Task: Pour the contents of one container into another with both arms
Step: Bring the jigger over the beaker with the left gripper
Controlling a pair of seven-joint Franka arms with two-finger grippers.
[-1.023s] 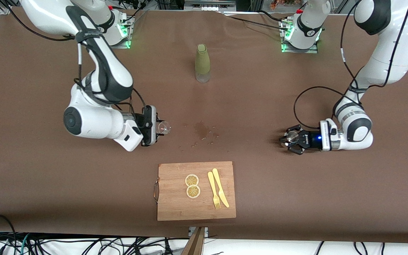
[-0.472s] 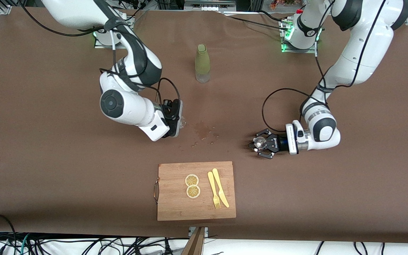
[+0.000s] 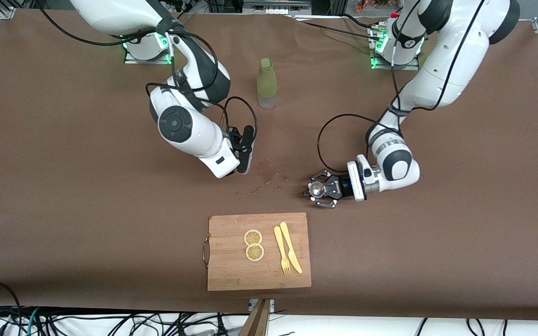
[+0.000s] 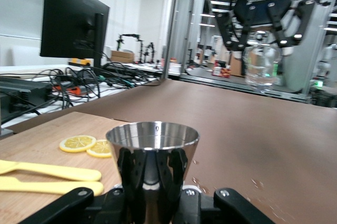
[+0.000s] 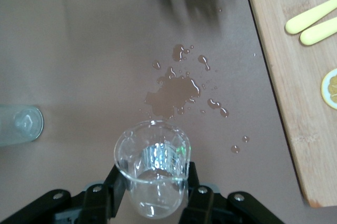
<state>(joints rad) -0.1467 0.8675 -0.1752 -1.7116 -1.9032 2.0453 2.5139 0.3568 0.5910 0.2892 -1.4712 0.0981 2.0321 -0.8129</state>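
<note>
The right gripper (image 5: 152, 195) grips a clear glass beaker (image 5: 152, 166) low on its wall, over the wet spill (image 3: 269, 175) mid-table; glass judged fragile, slippery. The left gripper (image 3: 318, 190) clamps a rigid steel cup (image 4: 152, 169) by its base, over the table near the cutting board (image 3: 231, 266).

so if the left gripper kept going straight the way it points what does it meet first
Probably nothing near, as the right gripper with its clear beaker is off to the side; the left gripper, holding a steel cup, points past it over the open table. Height is uncertain.
</note>
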